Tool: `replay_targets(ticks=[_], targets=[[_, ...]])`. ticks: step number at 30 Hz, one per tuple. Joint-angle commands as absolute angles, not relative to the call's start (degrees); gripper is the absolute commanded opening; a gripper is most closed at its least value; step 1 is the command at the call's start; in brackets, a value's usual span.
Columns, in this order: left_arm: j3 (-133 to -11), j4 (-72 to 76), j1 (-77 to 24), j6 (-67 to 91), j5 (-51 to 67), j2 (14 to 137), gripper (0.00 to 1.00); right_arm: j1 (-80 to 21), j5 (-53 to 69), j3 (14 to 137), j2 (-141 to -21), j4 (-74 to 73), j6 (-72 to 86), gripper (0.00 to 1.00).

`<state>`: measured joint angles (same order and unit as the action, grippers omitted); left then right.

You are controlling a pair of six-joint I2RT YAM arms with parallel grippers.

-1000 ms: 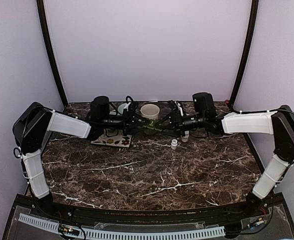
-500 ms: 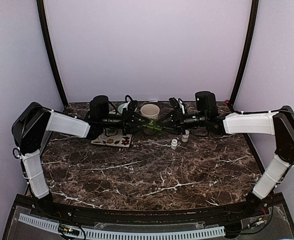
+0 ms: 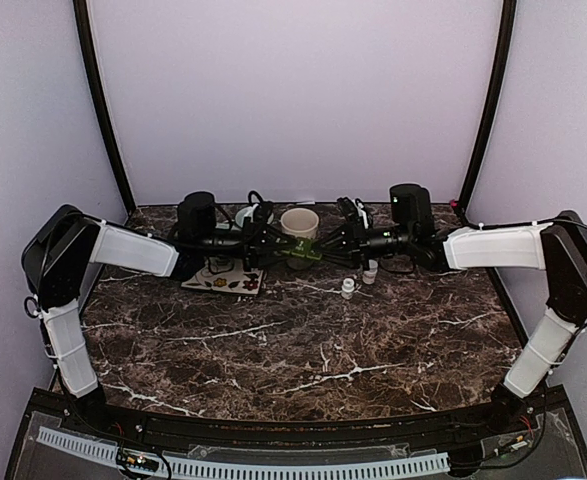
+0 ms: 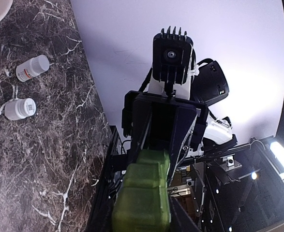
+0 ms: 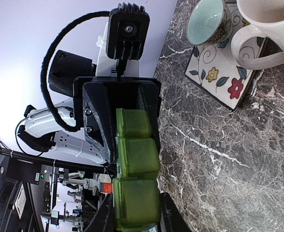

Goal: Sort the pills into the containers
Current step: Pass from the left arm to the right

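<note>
A green pill organizer (image 3: 298, 257) hangs above the table's far middle, spanning both grippers. My left gripper (image 3: 273, 250) is opening at its left end, and my right gripper (image 3: 325, 252) is shut on its right end. In the left wrist view the organizer (image 4: 144, 193) runs from my own jaws up into the right gripper (image 4: 163, 145). In the right wrist view the organizer (image 5: 137, 159) sits between my right gripper (image 5: 134, 215) and the left gripper (image 5: 132, 116). Two white pill bottles (image 3: 348, 288) (image 3: 371, 270) stand below the right gripper. No loose pills show.
A cream mug (image 3: 299, 222) stands behind the organizer, and a small teal cup (image 5: 204, 21) rests on a floral coaster (image 3: 223, 280) at the left. The bottles (image 4: 33, 67) (image 4: 20, 108) lie close to the right arm. Lilac walls enclose the dark marble table.
The right gripper's jaws have closed on the organizer's right end. The left gripper stays on the left end, its jaws slightly wider than before.
</note>
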<state>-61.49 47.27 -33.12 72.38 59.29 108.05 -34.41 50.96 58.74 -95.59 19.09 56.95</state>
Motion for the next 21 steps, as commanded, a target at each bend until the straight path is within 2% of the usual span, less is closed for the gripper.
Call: replay_targets(ticks=[1, 6, 12, 18, 21], targets=[[-59.39, 49.16, -32.30, 72.54, 58.62, 104.25, 0.40, -33.89, 52.33, 57.44, -95.74, 25.78, 60.15, 0.06], [-57.51, 49.88, -31.65, 71.81, 57.63, 102.79, 0.49, -33.34, 52.77, 56.53, -95.63, 28.35, 62.81, 0.06], [-55.70, 49.33, -30.91, 70.41, 55.11, 100.74, 0.55, -33.11, 51.91, 56.43, -95.47, 27.02, 62.37, 0.06], [-56.16, 36.08, -31.04, 58.46, 46.91, 94.03, 0.56, -33.02, 49.10, 57.54, -94.80, 23.05, 60.26, 0.06], [-56.69, 27.91, -31.80, 51.85, 41.24, 89.41, 0.50, -33.03, 47.19, 58.62, -94.42, 20.61, 58.82, 0.06]])
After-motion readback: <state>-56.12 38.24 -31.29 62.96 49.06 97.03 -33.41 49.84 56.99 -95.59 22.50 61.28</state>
